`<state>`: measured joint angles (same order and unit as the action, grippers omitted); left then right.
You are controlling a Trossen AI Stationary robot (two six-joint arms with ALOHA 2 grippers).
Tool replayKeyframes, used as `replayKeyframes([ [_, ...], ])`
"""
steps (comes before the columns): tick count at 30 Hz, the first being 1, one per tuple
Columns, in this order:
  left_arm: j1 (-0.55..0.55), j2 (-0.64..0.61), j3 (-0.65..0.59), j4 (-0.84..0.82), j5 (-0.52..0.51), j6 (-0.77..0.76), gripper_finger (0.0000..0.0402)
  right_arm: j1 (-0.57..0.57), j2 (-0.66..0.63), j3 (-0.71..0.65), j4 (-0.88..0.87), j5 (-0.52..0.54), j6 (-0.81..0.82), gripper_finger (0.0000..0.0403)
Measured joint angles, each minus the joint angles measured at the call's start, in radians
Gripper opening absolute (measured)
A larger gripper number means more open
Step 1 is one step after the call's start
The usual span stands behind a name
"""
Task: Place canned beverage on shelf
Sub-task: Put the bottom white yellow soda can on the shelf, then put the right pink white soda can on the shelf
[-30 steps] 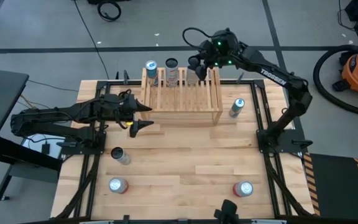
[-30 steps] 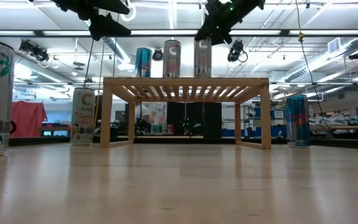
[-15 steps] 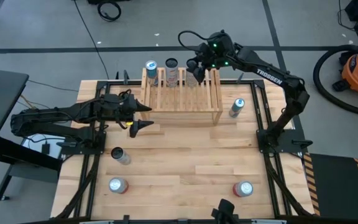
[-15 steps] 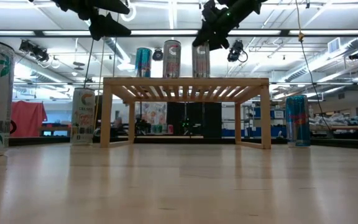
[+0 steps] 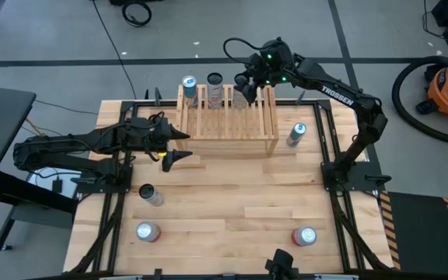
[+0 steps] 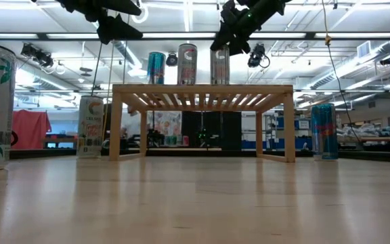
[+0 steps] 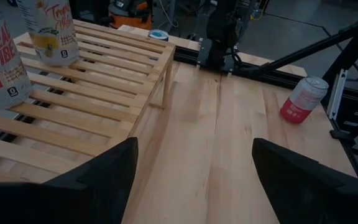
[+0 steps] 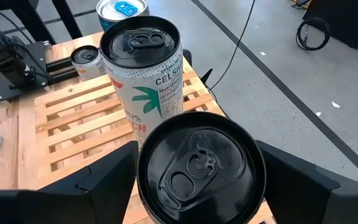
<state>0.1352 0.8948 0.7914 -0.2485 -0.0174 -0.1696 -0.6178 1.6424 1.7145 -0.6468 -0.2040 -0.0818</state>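
**Third can on shelf, R pincer spread round it**

Shelf (image 5: 228, 117) at far side of surface (image 5: 232, 202). R pincer (image 8: 201, 180) above shelf's far edge, fingers spread either side of black-top can (image 8: 197, 165), not pinching. Can stands upright on shelf beside 2 others. L pincer (image 7: 194, 177) spread, empty, near shelf's left front corner.
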Motion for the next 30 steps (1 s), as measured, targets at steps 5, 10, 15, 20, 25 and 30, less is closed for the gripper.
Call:
replayKeyframes([
  [5,0.0,0.0,0.0,0.0,0.0,-0.001,0.0318,0.0,0.0,0.0,-0.004,-0.004,0.0,0.0329],
  [10,0.0,0.0,0.0,0.0,0.0,-0.002,0.0318,0.0,0.0,0.0,-0.005,-0.004,0.0,0.0346],
  [15,0.0,0.001,0.0,0.0,0.0,-0.003,0.0318,-0.002,-0.001,-0.001,-0.005,0.064,-0.011,0.0359],
  [20,0.0,0.001,0.0,0.0,0.0,-0.003,0.0318,-0.006,-0.03,-0.002,-0.004,0.073,-0.027,0.0367],
  [25,0.0,0.001,0.0,0.0,0.0,-0.003,0.0318,-0.006,-0.084,-0.002,0.008,0.073,-0.029,0.0371],
  [30,0.0,0.001,0.0,0.0,0.0,-0.003,0.0318,-0.006,-0.117,-0.002,0.0,0.073,-0.024,0.0372],
])
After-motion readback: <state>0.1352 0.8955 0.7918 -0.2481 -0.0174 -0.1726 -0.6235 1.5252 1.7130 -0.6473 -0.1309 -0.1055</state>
